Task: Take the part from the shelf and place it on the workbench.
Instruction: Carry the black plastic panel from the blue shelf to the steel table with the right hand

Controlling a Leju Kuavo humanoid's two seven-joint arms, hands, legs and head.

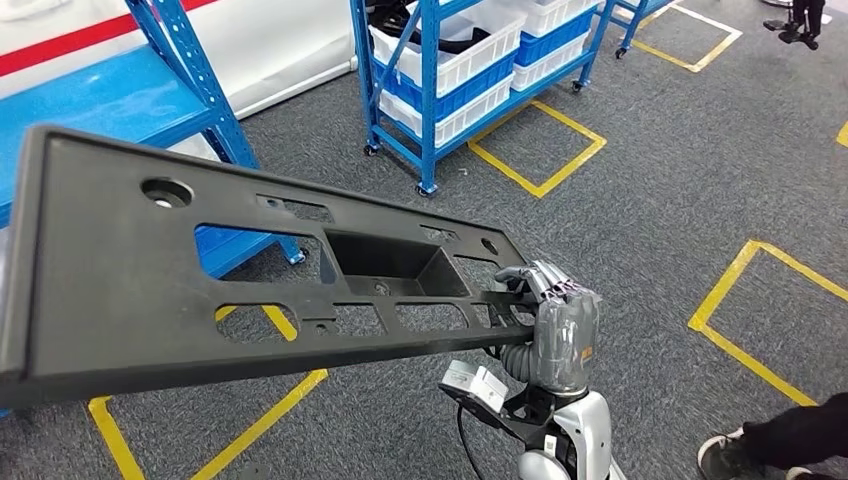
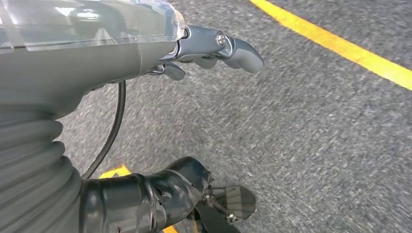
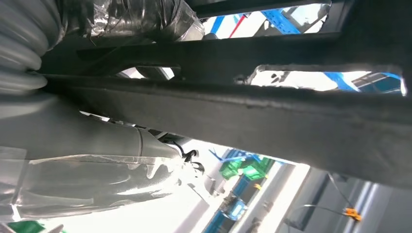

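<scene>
A long black plastic part (image 1: 200, 270) with several cut-outs and a boxy recess stretches across the head view, held up in the air above the floor. My right hand (image 1: 558, 318) grips its right end, fingers curled over the edge. In the right wrist view the part (image 3: 291, 111) runs as a dark bar close over my right hand (image 3: 97, 141). My left hand (image 2: 121, 53) hangs over the grey carpet with its thumb (image 2: 238, 48) and dark fingers (image 2: 180, 187) apart, holding nothing.
A blue shelf (image 1: 430, 130) with white and blue bins stands ahead. Another blue frame (image 1: 215, 110) is at the left, behind the part. Yellow tape squares (image 1: 545, 150) mark the carpet. A person's shoe (image 1: 735, 455) is at the lower right, and another person's legs (image 1: 803, 20) far back.
</scene>
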